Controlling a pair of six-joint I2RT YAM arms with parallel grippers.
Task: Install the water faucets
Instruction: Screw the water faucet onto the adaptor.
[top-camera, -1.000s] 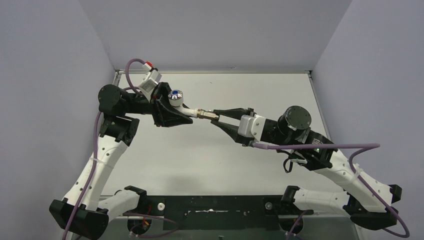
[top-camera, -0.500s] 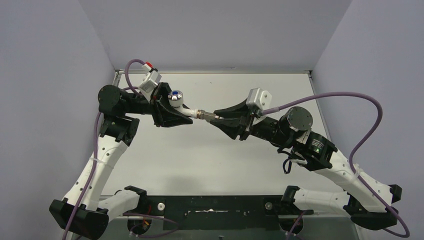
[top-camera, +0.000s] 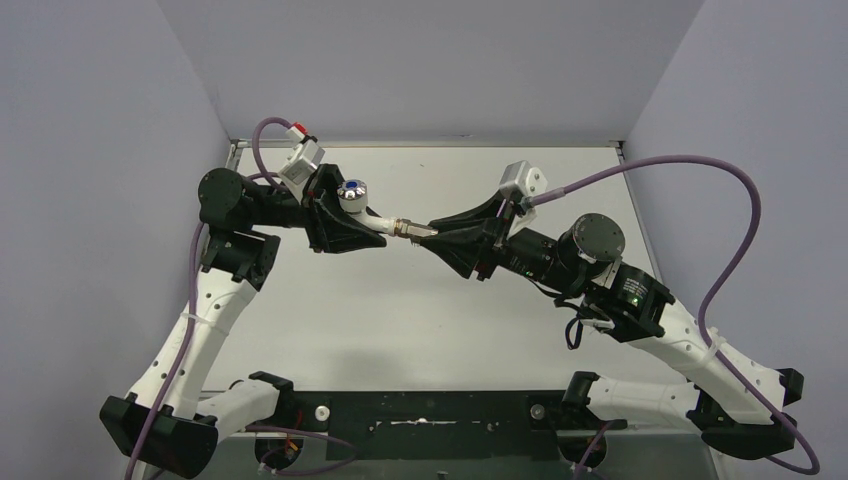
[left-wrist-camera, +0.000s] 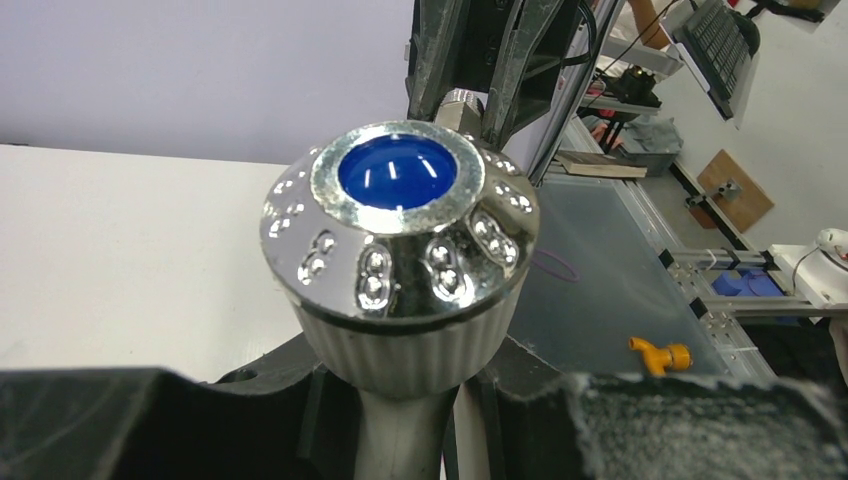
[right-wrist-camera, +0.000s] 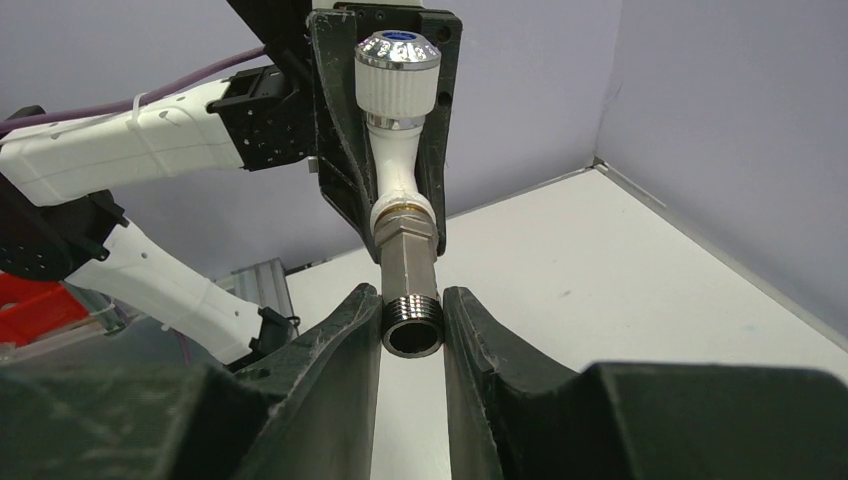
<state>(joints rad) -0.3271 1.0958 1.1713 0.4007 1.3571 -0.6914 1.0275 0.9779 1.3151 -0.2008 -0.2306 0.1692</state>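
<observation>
The water faucet: a white tap body (right-wrist-camera: 396, 175), bent at an elbow, carries a ribbed white collar and a round chrome knob (left-wrist-camera: 398, 215) with dimpled facets and a blue dot at its centre. Its outlet end meets a grey metal threaded fitting (right-wrist-camera: 408, 285), hexagonal along the shank, threaded and hollow at the free end; the two lie in one line, end to end. The assembly hangs above the white table (top-camera: 420, 320), over its far left part, with the knob turned upward. My left pincer (top-camera: 365, 228) is clamped on the white tap body from the left. My right pincer (right-wrist-camera: 412, 322) is clamped on the threaded fitting's free end from the right, with one finger (right-wrist-camera: 345, 345) pressed to each side. Pale grey walls (top-camera: 430, 70) enclose the table at the left, far and right.
</observation>
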